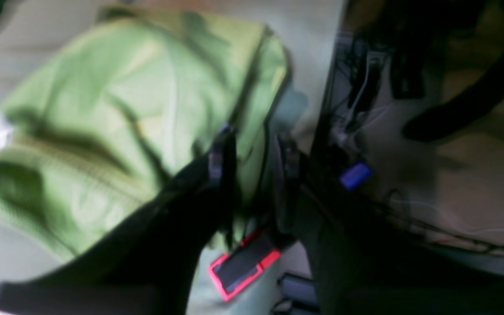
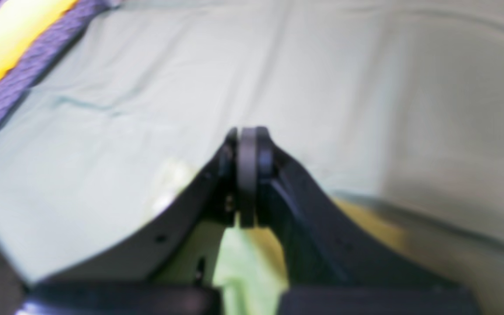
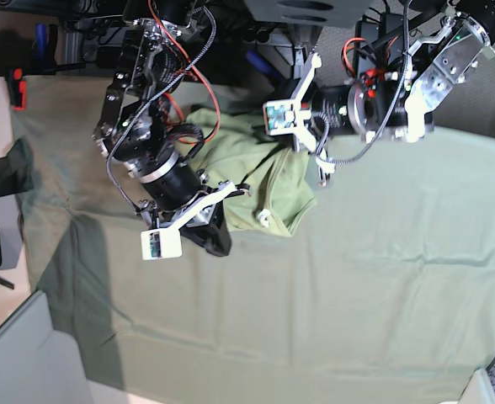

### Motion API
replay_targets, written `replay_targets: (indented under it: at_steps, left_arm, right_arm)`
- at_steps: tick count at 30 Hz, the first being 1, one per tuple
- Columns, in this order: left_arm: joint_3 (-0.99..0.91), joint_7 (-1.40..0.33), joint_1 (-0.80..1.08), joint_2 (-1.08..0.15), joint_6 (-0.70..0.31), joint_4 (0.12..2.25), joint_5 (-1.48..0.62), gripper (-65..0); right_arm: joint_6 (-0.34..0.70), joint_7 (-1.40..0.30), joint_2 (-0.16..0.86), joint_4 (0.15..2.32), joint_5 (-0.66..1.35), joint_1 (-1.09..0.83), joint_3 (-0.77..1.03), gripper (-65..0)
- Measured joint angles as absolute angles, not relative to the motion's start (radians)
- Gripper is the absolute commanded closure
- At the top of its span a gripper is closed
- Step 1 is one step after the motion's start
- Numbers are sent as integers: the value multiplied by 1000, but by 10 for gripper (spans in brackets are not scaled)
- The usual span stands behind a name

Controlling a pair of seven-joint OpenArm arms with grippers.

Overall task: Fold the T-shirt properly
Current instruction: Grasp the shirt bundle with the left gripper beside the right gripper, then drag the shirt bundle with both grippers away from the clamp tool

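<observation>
Spread over the desk (image 3: 332,320) was a large dull grey-green table cloth (image 3: 231,337), and cables and equipment could be seen beyond its far edge. The T-shirt (image 3: 260,181) lay bunched near the far side of the cloth, between the two arms, rumpled into a heap with nothing laid flat.

The left pincer (image 1: 252,153) was seen in the left wrist view close to a fold of the pale green fabric, its jaws partly open with nothing yet pinched between them; the picture was blurred, so it could not be told which part of the garment would be held. The right pincer (image 2: 247,175) was shown with its jaws pressed together above the cloth, with a patch of the shirt visible beneath it; nothing appeared to be gripped there.

The step in hand was judged to be an early one: the shirt was being taken up so that it could be spread out. Folding had not yet begun. For the next move, an edge would probably need to be gripped, lifted and drawn outward, and a second hold by the right pincer would likely be called for.
</observation>
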State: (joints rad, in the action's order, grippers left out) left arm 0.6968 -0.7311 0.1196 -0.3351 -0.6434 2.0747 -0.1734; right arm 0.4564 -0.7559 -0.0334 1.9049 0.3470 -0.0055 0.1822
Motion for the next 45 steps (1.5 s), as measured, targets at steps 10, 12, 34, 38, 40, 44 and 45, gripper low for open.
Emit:
replay_targets:
  at_steps: [10,12,34,38,40,44,45]
  left_arm:
    - [825,-698,-25,-303,-595,1965,-54,0]
    - [824,-698,-46,-299,-607,1938,-53,0]
    - [839,-687,-159,-314,-637,1655,-111,0]
    - [839,-656,-159,-351,-642,1645,-123,0]
    - [839,-653,-168,-378,-645,1645,-143,0]
    - [839,-690,-181,-411,-645,1657,-173,0]
    - [843,-708,-181,-410,-645,1665,-170,0]
  right_arm:
    - [456,-737,39,1748,305,83,281,0]
    - [457,-733,70,1729,304,102,281,0]
    - [456,-738,175,1557,318,186,281,0]
    - [456,-741,177,1557,352,186,281,0]
    - [456,-749,177,1557,377,186,281,0]
    - [456,-749,177,1557,396,186,281,0]
    - [456,-748,177,1555,397,186,281,0]
